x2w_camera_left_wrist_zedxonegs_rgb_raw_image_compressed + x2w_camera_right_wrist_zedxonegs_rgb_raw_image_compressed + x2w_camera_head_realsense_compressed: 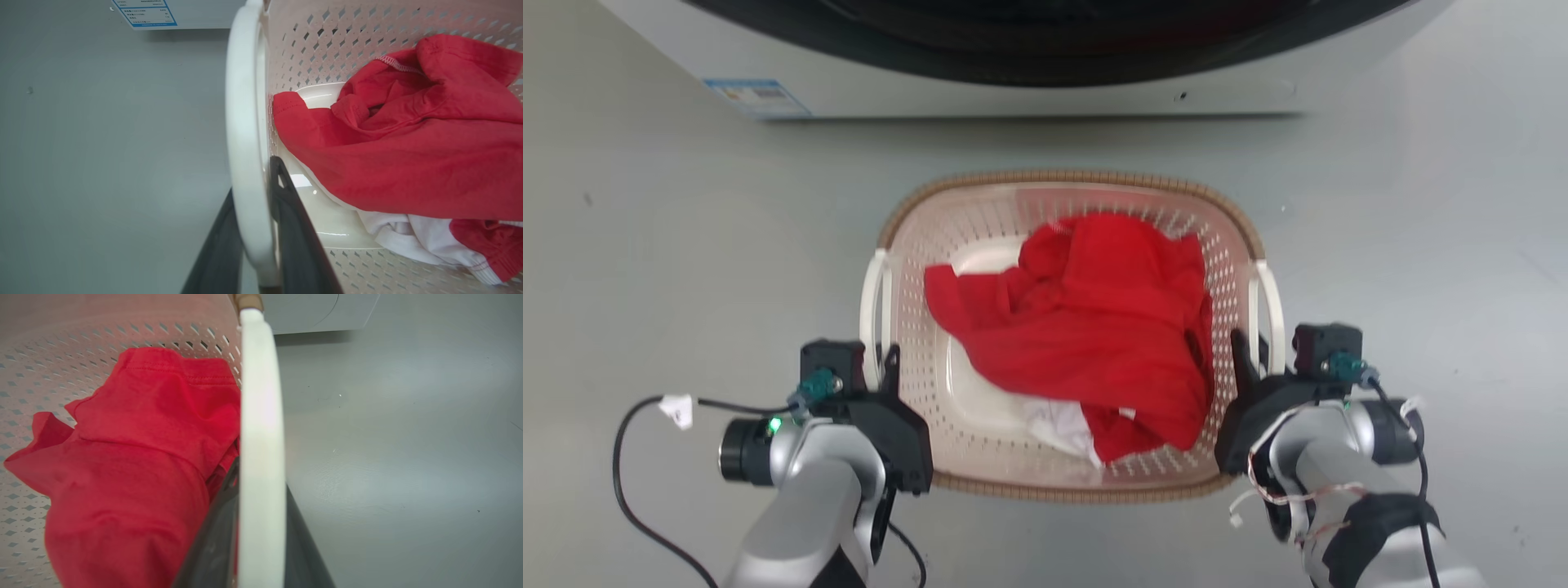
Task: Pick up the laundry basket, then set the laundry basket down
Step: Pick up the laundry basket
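The laundry basket (1070, 176), cream-white with perforated sides and a brown woven rim, lies in the middle of the head view on the grey floor. A red garment (1094, 327) and a white cloth (1058, 425) lie inside it. My left gripper (885, 359) is shut on the basket's left white handle (876, 310). In the left wrist view that handle (245, 122) runs between the two dark fingers of the left gripper (255, 183). My right gripper (1254, 351) is shut on the right handle (1270, 310). That handle (261, 396) is clamped in the right gripper (261, 482) in the right wrist view. Whether the basket touches the floor cannot be told.
A white washer (1013, 73) with a dark round door and a blue label (756, 96) stands just beyond the basket. Bare grey floor (645, 245) spreads to both sides. A black cable (629, 490) loops beside my left forearm.
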Controlling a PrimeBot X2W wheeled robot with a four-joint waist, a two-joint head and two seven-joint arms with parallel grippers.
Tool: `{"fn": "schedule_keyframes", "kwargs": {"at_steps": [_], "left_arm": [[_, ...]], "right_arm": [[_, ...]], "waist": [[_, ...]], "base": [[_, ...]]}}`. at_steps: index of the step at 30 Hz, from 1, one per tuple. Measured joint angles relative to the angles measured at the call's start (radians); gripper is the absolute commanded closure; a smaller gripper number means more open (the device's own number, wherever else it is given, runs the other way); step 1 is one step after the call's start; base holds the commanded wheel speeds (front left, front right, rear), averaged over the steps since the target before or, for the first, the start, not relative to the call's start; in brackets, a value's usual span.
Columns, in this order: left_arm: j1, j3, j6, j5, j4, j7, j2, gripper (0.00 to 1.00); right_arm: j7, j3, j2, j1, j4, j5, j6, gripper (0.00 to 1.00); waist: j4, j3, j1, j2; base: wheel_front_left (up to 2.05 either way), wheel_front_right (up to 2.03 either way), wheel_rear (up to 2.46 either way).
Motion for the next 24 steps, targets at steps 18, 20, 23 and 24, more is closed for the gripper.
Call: {"fn": "schedule_keyframes", "kwargs": {"at_steps": [18,20,23,24], "left_arm": [[0.213,-0.1,0.003,-0.086,0.029,0.086,0.006,1.0],[0.236,-0.11,0.009,-0.095,0.03,0.099,0.006,1.0],[0.265,-0.124,0.01,-0.119,0.03,0.118,0.006,1.0],[0.273,-0.128,0.01,-0.123,0.031,0.124,0.007,1.0]], "right_arm": [[0.106,0.136,0.004,0.218,0.002,0.135,-0.005,1.0],[0.123,0.151,0.004,0.237,0.001,0.145,-0.009,1.0],[0.147,0.17,0.004,0.265,0.0,0.171,-0.009,1.0],[0.153,0.175,0.004,0.276,0.0,0.176,-0.009,1.0]], "waist": [[-0.016,-0.262,-0.0001,-0.0001],[-0.018,-0.29,-0.0001,-0.0001],[-0.02,-0.33,-0.0001,-0.0001],[-0.021,-0.343,-0.0002,-0.0001]], "base": [[0.0,0.0,0.0],[0.0,0.0,0.0],[0.0,0.0,0.0],[0.0,0.0,0.0]]}}
